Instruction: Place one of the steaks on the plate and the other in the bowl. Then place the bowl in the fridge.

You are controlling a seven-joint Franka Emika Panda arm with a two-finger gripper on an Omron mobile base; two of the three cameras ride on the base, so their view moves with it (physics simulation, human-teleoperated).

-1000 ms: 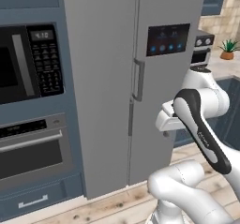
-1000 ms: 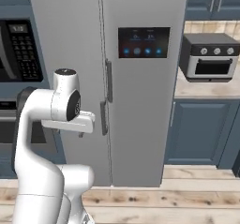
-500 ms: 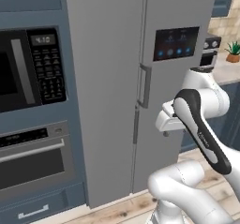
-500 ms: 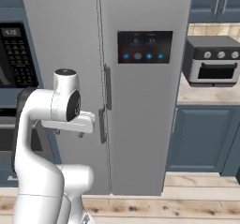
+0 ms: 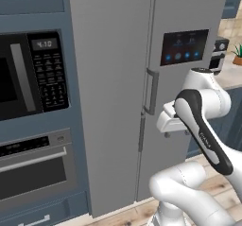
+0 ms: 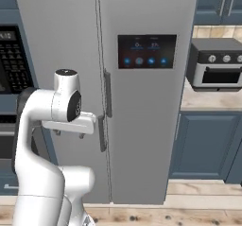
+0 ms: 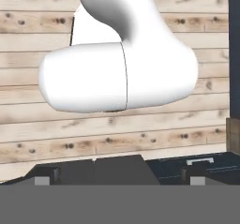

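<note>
The fridge [image 5: 118, 78] [image 6: 142, 140] stands straight ahead, grey, both doors shut, with a dark touchscreen panel [image 5: 184, 47] [image 6: 147, 51] on its right door. Two vertical handles [image 5: 150, 91] [image 6: 108, 93] flank the door seam. My arm is folded up in front of the fridge, a little short of the handles. The gripper [image 5: 176, 134] [image 6: 69, 134] [image 7: 120, 176] points down at the floor, open, with nothing between its fingers. The steaks, the plate and the bowl are out of view.
Left of the fridge are a black built-in microwave [image 5: 28, 76] and an oven [image 5: 33, 166]. To the right, a toaster oven [image 6: 215, 64] sits on a counter above blue cabinets [image 6: 208, 144], with a potted plant [image 5: 236, 55]. Wooden floor [image 7: 117, 129] lies below.
The whole picture has shifted and the fridge looks larger: the base has driven closer to it. The arm keeps its folded pose and the gripper stays open.
</note>
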